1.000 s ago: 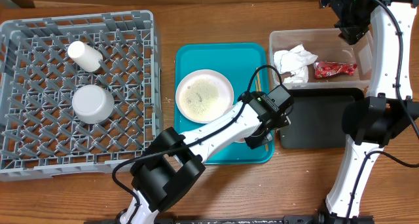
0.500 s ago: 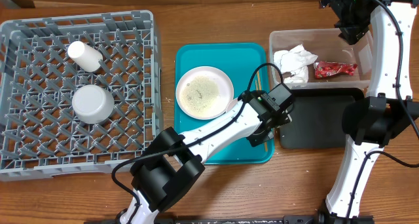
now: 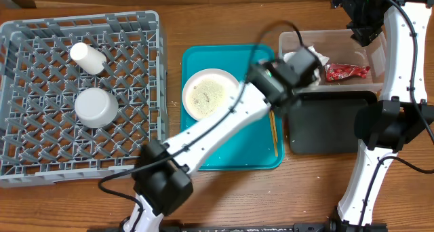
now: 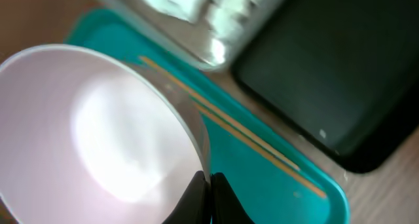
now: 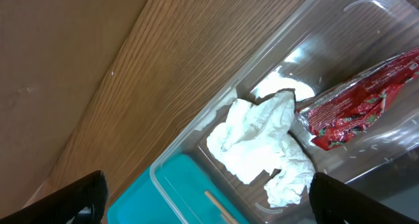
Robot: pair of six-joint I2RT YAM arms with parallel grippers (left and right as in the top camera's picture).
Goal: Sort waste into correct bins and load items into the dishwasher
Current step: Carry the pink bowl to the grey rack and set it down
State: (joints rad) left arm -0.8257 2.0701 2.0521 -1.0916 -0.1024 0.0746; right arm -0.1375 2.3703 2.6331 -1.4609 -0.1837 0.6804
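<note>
Left tool (image 4: 208, 188) is pinched shut on the thin rim of a smooth pale pink bowl (image 4: 98, 132), above the right edge of the teal serving tray (image 4: 258, 165) and its slender wooden chopsticks (image 4: 229, 122). Right tool (image 5: 209, 201) gapes empty beyond the tray, over the clear tub (image 5: 196, 129) holding a crumpled napkin (image 5: 262, 145).

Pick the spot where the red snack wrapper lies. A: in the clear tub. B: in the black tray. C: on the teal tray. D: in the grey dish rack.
A: the red snack wrapper lies inside the clear tub, beside the crumpled napkin.
</note>
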